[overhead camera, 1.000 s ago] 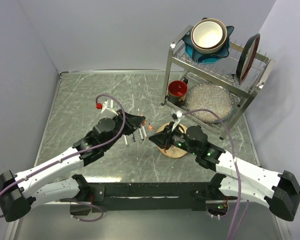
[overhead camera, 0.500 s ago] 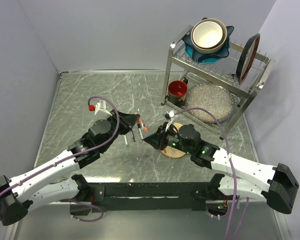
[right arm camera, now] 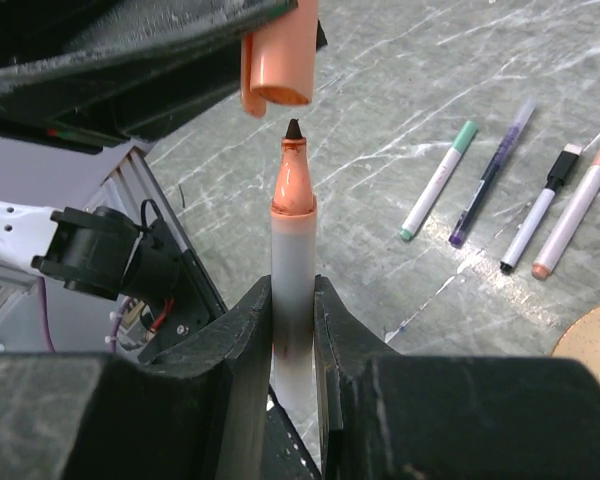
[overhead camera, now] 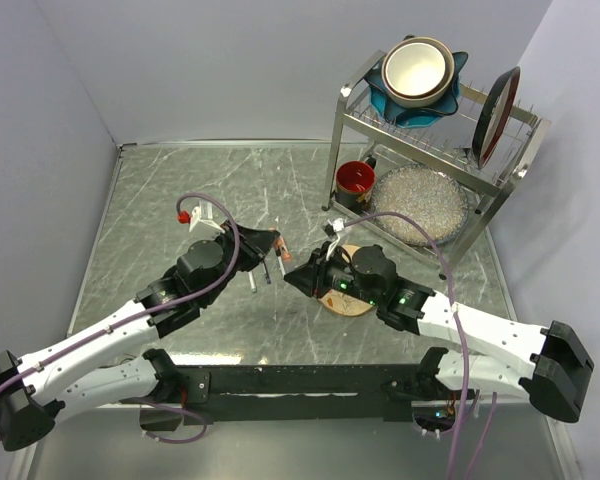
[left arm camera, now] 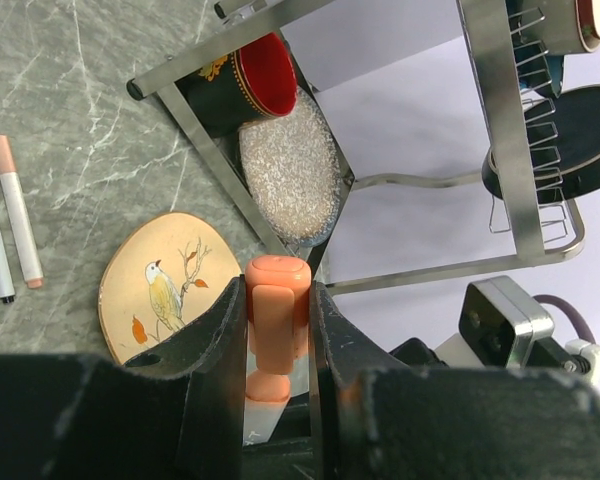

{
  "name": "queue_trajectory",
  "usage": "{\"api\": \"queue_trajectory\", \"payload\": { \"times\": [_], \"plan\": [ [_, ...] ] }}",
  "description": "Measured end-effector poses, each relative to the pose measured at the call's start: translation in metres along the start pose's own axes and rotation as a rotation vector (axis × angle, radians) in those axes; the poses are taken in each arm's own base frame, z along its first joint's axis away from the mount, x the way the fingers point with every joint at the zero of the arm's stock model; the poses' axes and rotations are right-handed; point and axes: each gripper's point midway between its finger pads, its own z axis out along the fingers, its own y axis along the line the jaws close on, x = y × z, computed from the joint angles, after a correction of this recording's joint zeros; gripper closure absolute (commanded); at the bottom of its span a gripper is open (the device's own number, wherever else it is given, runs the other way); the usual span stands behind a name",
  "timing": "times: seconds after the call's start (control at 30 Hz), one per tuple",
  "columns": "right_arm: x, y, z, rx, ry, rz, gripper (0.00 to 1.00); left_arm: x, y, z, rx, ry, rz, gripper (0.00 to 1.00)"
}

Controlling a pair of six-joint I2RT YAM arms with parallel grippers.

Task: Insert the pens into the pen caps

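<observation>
The left gripper (left arm camera: 278, 335) squeezes the orange cap (left arm camera: 278, 278) with its open end facing the pen (right arm camera: 292, 215), which the right gripper (right arm camera: 293, 318) grips tip-out, just short of the cap, so the tip can slide straight in.

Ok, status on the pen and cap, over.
Left fingers shut on orange cap. Right fingers shut on pen. Tip just short of cap mouth, nothing between.

The left arm (overhead camera: 110, 330) and right arm (overhead camera: 475, 335) are extended forward and angled inward, with the tools brought nearly tip to tip. The left tool (overhead camera: 276, 244) is closed on an orange pen cap (left arm camera: 277, 290). The right tool (overhead camera: 294, 276) is closed on a pen (right arm camera: 292, 200), whose tip is held just short of the left tool's cap.
</observation>
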Motion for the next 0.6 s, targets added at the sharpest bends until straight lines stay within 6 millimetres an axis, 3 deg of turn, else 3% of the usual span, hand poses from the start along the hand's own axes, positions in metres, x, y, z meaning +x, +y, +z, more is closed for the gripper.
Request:
{"api": "queue_trajectory", "payload": {
  "times": [0.4,0.47,0.5,0.57,0.6],
  "plan": [
    [-0.005,0.001,0.006,0.007,0.001,-0.006,1.00,0.012,0.007,-0.002,-0.006,0.029,0.030,0.97],
    [-0.005,0.000,0.007,0.016,0.011,-0.010,1.00,0.015,0.006,-0.002,0.007,0.032,0.044,0.86],
    [-0.005,-0.001,0.008,0.022,0.015,-0.011,1.00,0.016,0.006,-0.002,0.012,0.033,0.054,0.72],
    [-0.003,-0.003,0.009,0.035,0.028,-0.016,1.00,0.017,0.007,-0.003,0.024,0.035,0.085,0.57],
    [-0.003,-0.003,0.009,0.036,0.029,-0.020,1.00,0.018,0.007,-0.004,0.030,0.039,0.105,0.44]
  ]
}}
